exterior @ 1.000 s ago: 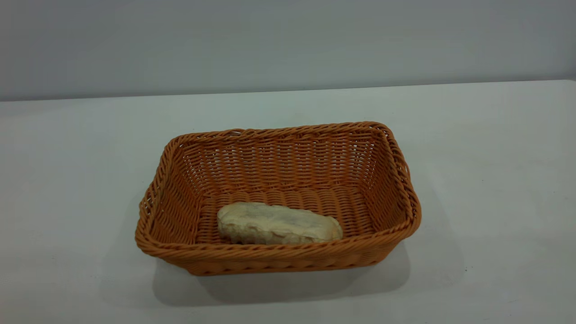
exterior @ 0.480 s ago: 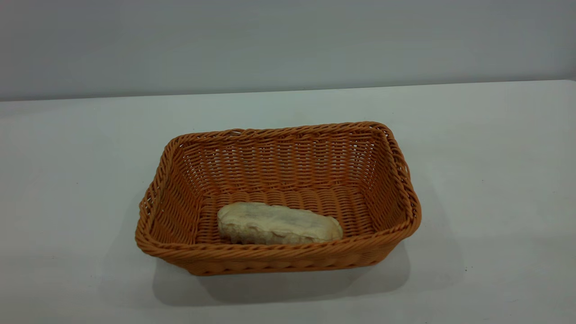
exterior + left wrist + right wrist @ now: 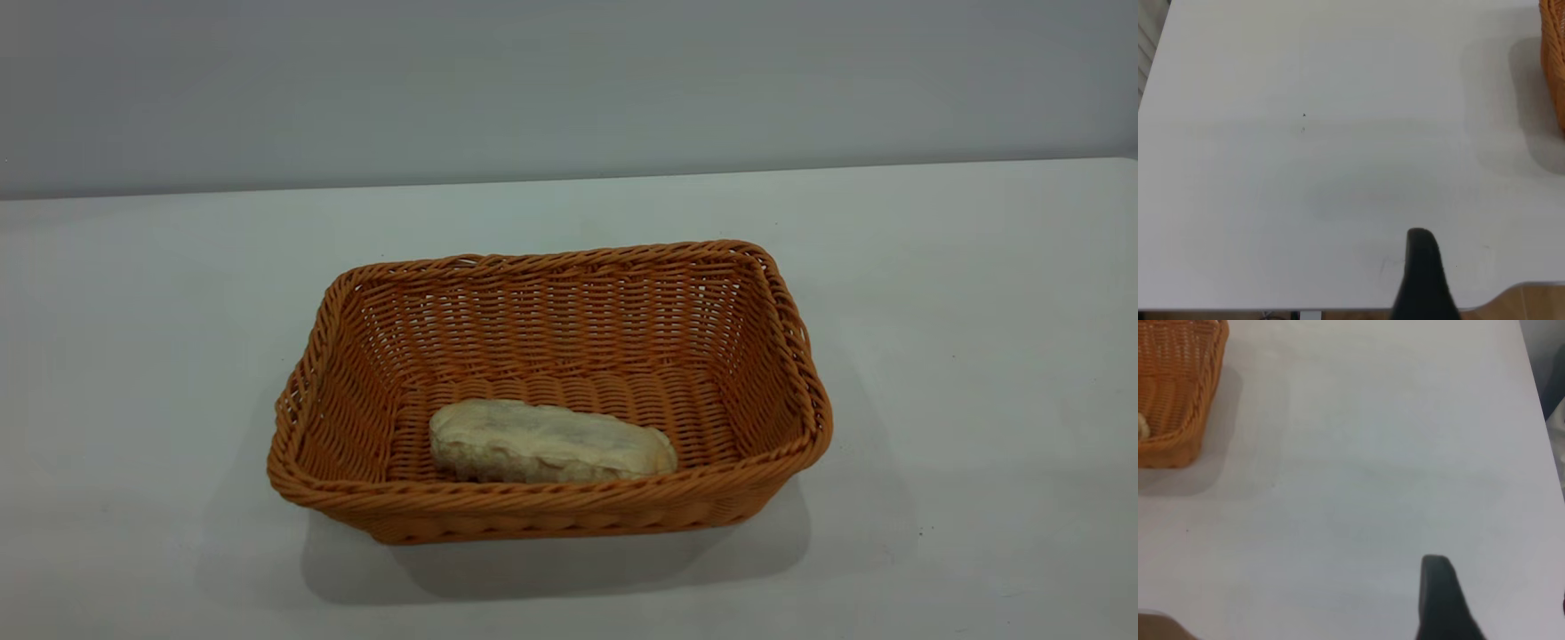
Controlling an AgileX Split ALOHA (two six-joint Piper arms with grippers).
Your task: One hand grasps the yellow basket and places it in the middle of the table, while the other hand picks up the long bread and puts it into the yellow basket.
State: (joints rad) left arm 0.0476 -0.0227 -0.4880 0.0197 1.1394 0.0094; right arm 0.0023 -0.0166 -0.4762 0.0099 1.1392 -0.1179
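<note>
one yellow basket (image 3: 782,338) mid-table (image 3: 978,311), one long bread (image 3: 549,442) lying inside along its near wall, left gripper (image 3: 1421,267) and right gripper (image 3: 1441,593) each over bare tabletop off to either side, can't tell their claw state

exterior view: we look down at an angle, fairly close on mid table (image 3: 978,293). both wrist views look down from above the table's sides; all three share the yellow basket (image 3: 551,516) (image 3: 1553,60) (image 3: 1178,393).

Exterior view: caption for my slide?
Long bread lies inside the yellow basket at mid-table; no arm visible.
</note>
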